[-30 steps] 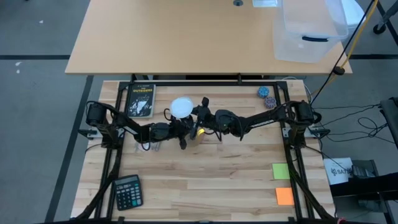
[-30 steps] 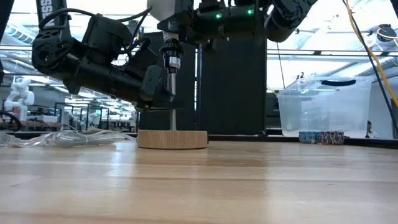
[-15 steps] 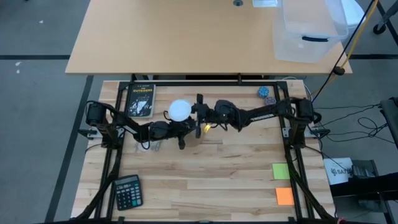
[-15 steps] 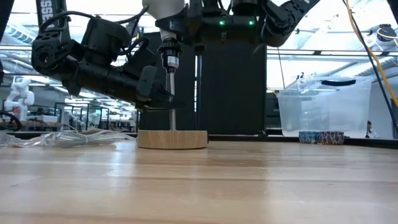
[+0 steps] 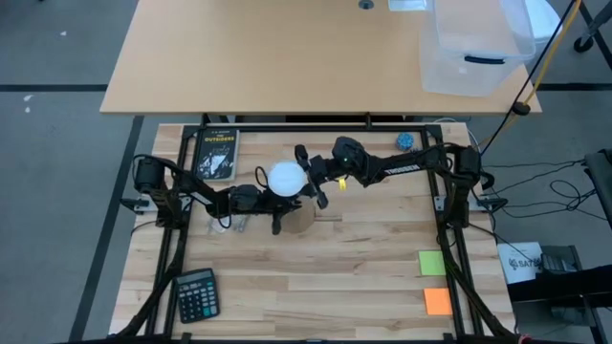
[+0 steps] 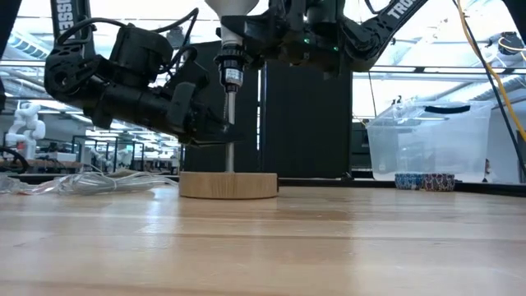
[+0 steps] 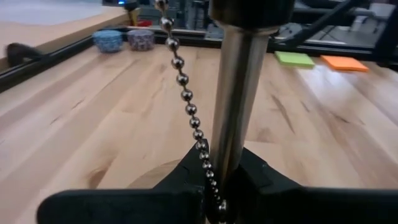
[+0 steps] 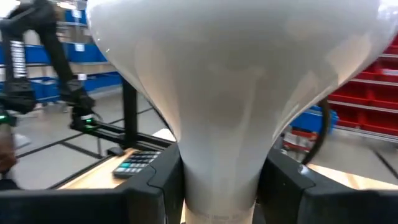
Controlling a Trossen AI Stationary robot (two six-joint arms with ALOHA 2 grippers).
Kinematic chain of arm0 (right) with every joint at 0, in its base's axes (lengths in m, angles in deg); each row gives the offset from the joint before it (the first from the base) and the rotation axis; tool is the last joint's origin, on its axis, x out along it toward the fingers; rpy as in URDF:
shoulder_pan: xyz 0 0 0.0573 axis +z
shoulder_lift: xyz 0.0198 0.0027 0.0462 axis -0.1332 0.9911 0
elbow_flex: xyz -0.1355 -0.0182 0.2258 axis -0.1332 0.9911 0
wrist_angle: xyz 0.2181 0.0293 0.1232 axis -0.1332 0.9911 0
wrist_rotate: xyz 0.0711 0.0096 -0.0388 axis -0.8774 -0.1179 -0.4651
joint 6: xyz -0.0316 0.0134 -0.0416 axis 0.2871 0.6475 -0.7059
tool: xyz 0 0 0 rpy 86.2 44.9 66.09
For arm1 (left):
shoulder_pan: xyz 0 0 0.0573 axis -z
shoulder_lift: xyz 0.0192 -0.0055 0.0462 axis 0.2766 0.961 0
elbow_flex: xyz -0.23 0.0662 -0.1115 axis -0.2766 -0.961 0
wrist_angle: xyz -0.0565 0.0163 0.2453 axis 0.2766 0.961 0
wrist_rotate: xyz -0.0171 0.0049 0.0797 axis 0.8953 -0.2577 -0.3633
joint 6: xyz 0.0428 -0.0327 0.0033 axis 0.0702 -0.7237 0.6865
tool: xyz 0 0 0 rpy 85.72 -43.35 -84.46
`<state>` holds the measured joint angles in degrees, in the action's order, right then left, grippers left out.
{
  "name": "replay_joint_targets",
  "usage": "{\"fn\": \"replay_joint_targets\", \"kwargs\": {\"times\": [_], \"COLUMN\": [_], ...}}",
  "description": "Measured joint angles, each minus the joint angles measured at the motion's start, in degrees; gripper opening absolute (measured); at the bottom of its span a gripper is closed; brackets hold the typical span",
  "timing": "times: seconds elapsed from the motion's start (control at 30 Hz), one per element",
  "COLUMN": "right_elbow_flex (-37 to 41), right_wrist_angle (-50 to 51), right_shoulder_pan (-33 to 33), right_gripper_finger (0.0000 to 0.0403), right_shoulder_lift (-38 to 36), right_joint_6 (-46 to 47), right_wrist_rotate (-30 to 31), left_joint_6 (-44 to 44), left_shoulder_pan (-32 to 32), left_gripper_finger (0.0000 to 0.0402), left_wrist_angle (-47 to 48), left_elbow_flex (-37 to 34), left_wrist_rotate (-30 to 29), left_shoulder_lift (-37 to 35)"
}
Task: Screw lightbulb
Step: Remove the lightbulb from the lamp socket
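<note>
Holding the round frosted white lightbulb [image 5: 286, 178] by its neck in the clamped right gripper [image 5: 308, 180] atop the socket while the left gripper [image 5: 274, 202] pinches the lamp's slim metal post [image 6: 229, 136] above the round wooden base [image 6: 228, 185], threading seemingly unfinished.

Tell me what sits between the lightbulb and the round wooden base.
In the low view, a slim metal rod rises from the wooden base to the socket under the lightbulb. The left gripper clamps that rod; a bead chain hangs beside it.
</note>
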<state>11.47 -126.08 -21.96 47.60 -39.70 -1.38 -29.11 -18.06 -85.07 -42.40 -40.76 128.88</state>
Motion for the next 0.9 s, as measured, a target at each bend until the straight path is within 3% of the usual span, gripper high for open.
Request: {"fn": "replay_joint_targets", "kwargs": {"times": [0.47, 0.9], "right_elbow_flex": [-0.37, -1.94], "right_wrist_angle": [-0.99, -2.20], "right_shoulder_pan": [0.54, 1.58], "right_gripper_finger": [0.0148, 0.0148], "right_shoulder_lift": [0.09, 0.33], "right_joint_6": [1.36, 4.77], "right_wrist_rotate": [-14.23, -16.09], "left_joint_6": [5.08, 5.38], "left_shoulder_pan": [0.17, 0.26], "left_gripper_finger": [0.0033, 0.0033], "left_wrist_angle": [-3.75, -1.86], "left_elbow_flex": [0.27, 0.42], "left_wrist_rotate": [14.87, 14.79], "left_shoulder_lift": [0.23, -0.01]}}
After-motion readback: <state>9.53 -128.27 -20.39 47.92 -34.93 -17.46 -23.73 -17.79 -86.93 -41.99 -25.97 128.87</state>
